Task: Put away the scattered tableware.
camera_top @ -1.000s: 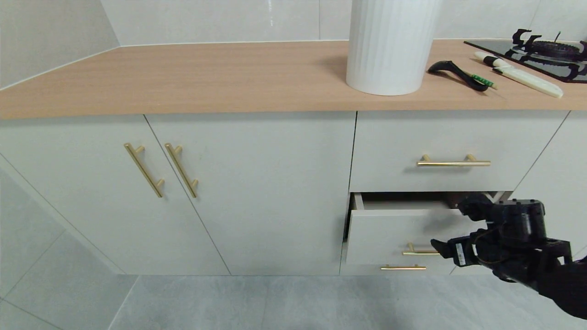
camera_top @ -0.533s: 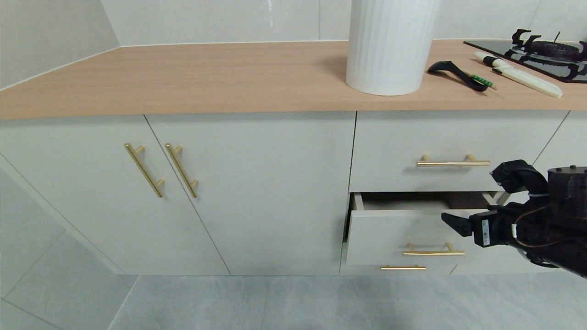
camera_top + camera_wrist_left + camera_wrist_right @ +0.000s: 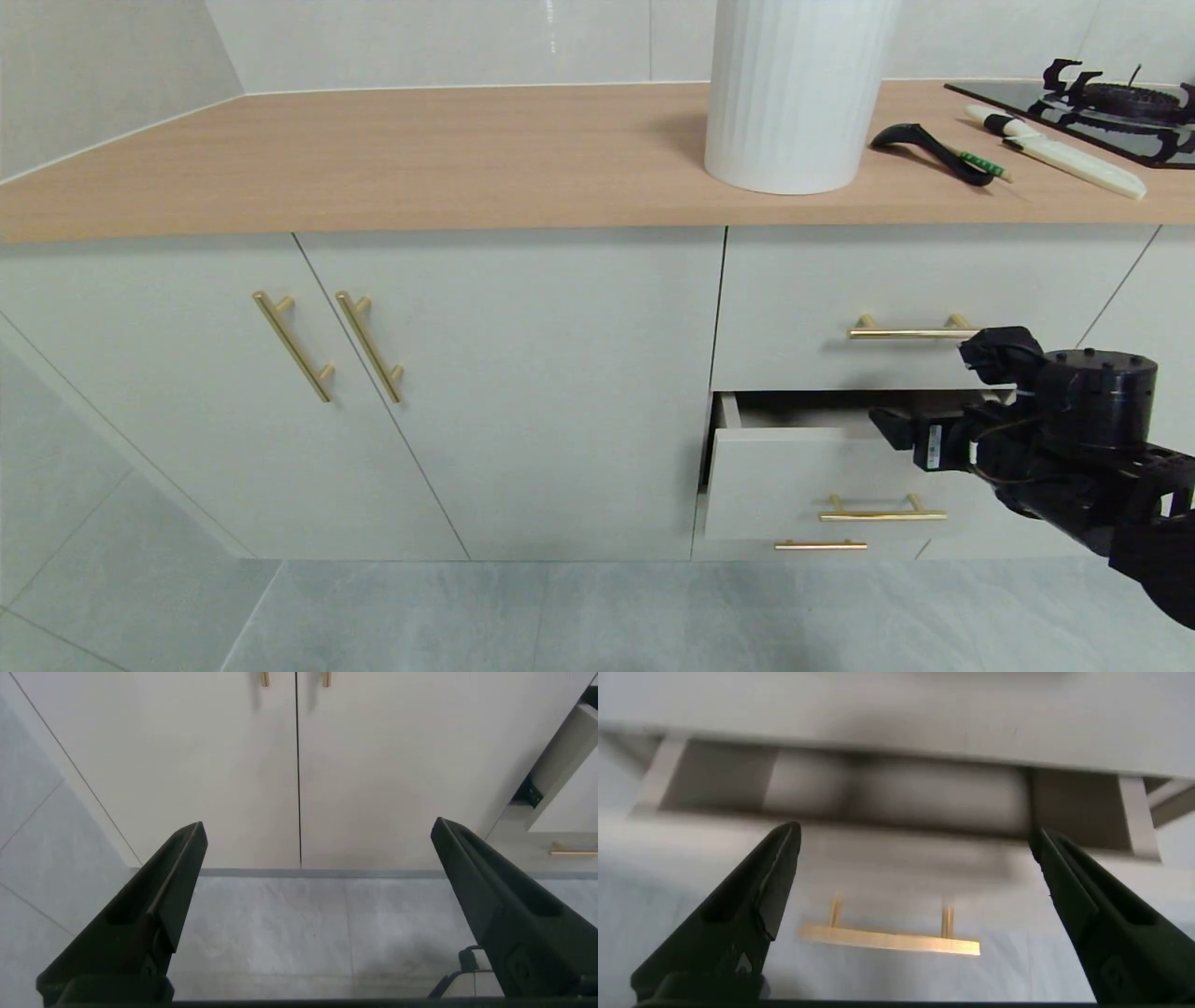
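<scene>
1. The right gripper (image 3: 934, 385), jaws spread wide and empty, hangs at lower right before the partly open drawer (image 3: 803, 467).
2. The left gripper (image 3: 318, 905), likewise agape and empty, faces the cabinet doors (image 3: 374, 765).
3. A black utensil (image 3: 929, 147) and a white knife (image 3: 1064, 157) lie on the countertop (image 3: 420, 159), upper right.

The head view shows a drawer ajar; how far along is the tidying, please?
Done: the white brass-handled middle drawer is partly open. In hand: nothing; the open right hand hovers at its gap. Left: the black curved utensil and white knife lie on the wooden countertop.
</scene>
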